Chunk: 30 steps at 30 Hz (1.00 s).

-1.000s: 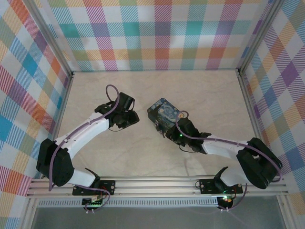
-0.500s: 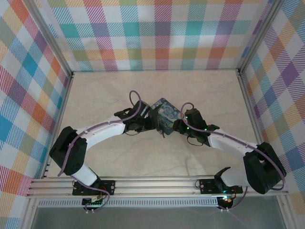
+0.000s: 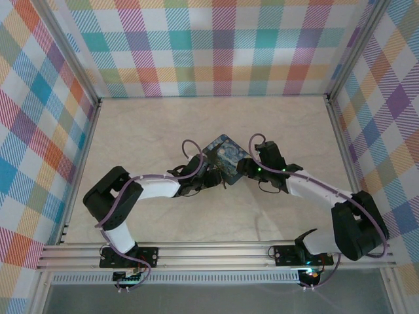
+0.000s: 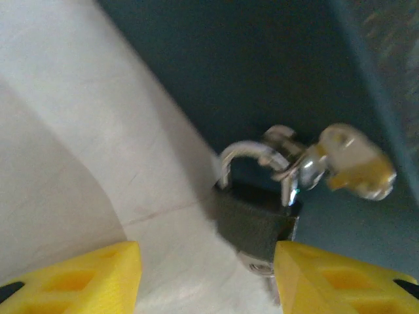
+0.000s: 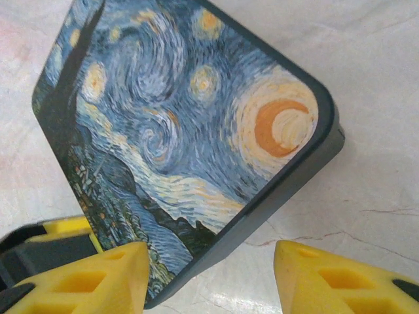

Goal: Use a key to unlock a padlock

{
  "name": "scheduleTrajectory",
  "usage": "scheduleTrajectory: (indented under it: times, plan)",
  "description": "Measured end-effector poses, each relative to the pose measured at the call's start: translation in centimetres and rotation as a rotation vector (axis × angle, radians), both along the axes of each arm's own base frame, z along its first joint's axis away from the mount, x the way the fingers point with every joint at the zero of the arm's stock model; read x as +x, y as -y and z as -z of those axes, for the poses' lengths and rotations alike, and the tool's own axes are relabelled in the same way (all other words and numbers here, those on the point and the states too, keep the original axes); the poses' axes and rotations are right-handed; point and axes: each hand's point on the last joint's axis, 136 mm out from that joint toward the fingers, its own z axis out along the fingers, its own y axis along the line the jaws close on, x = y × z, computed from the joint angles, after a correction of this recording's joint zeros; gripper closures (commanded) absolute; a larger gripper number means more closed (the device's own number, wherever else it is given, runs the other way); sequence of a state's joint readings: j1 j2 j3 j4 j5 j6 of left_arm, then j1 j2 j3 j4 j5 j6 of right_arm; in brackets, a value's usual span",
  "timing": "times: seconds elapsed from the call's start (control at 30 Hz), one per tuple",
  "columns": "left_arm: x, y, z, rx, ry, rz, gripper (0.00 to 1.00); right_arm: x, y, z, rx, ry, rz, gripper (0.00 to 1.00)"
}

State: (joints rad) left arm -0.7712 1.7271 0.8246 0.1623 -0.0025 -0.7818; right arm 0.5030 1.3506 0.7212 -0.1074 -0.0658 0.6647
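The padlock point(image 4: 256, 221), small and dark with a thin silvery shackle, hangs at the dark side of the painted tin point(image 5: 177, 124). It sits between the yellow fingertips point(image 4: 72, 275) of my left gripper point(image 4: 206, 278), close to the right one, and the jaws stand open around it. A blurred silvery piece point(image 4: 353, 163) sits by the shackle; I cannot tell whether it is the key. My right gripper point(image 5: 213, 281) is open, with the tin's near corner edge between its fingers. From above, the left gripper point(image 3: 211, 175) and right gripper point(image 3: 243, 167) flank the tin point(image 3: 226, 156).
The tin lies mid-table on the pale marble surface point(image 3: 150, 131). Checked walls and metal rails point(image 3: 340, 124) close in the left, back and right sides. The two arms meet close together at the tin's near side.
The left arm has swung inward to the tin from the table's left; the right one has shifted back slightly. Both grippers have opened wider.
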Motion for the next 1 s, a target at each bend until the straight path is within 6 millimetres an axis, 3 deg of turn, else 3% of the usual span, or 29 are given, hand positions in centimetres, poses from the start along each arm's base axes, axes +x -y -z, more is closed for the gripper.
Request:
scheduleTrajectory:
  times: [0.43, 0.63, 1.0]
  plan:
    - [1.9, 1.5, 0.2, -0.096, 0.06, -0.063, 0.55, -0.5, -0.5, 1.1, 0.0, -0.042, -0.048, 0.48]
    - [2.0, 1.9, -0.1, -0.089, 0.07, -0.062, 0.49, -0.4, -0.3, 1.1, 0.002, -0.04, -0.045, 0.48]
    - [2.1, 2.1, 0.4, -0.041, 0.063, -0.079, 0.57, -0.6, -0.6, 1.0, 0.018, -0.047, -0.061, 0.48]
